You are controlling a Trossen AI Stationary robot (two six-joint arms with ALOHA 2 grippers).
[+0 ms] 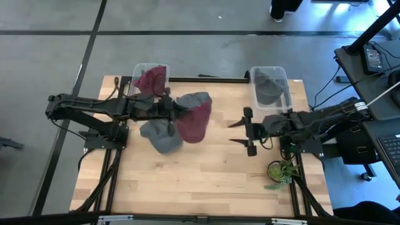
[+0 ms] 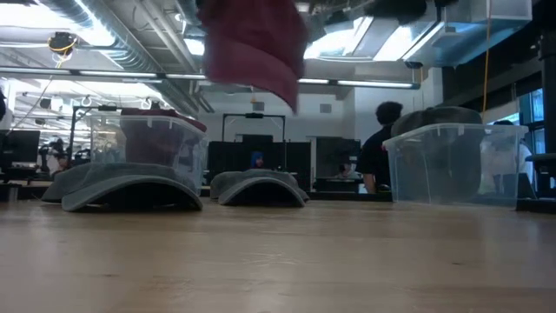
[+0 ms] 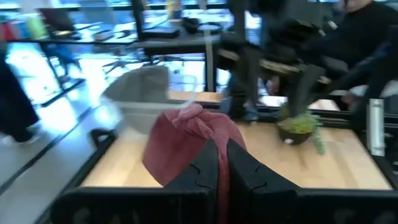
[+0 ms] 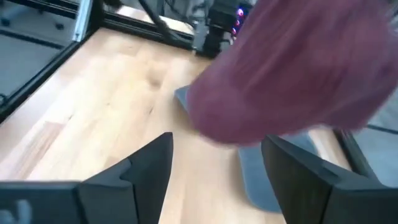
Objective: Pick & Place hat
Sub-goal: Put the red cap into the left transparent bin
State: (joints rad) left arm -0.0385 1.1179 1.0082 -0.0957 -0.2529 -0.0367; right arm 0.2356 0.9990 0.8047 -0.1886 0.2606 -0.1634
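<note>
A maroon hat (image 1: 194, 122) hangs in the air above the table's middle, held by my left gripper (image 1: 170, 112), which is shut on it. The low view shows the same hat (image 2: 256, 43) high above the tabletop. Two grey hats (image 1: 162, 139) (image 1: 195, 99) lie brim-down on the wood below and beside it. My right gripper (image 1: 248, 132) is open, right of the maroon hat and apart from it. In the right wrist view the maroon hat (image 4: 298, 74) hangs beyond the open fingers. My left gripper pinches a fold of the maroon hat's cloth (image 3: 222, 177) between its two shut fingers, at the hat's side nearest the arm. The fingers come roughly level from the table's left. The hat is lifted clear of the table and sags beyond and below the fingers.
A clear bin (image 1: 150, 78) with maroon hats stands at the far left of the table. A second clear bin (image 1: 270, 87) with grey hats stands at the far right. A small green plant (image 1: 281, 170) sits near the right edge. Bare wood lies along the near side.
</note>
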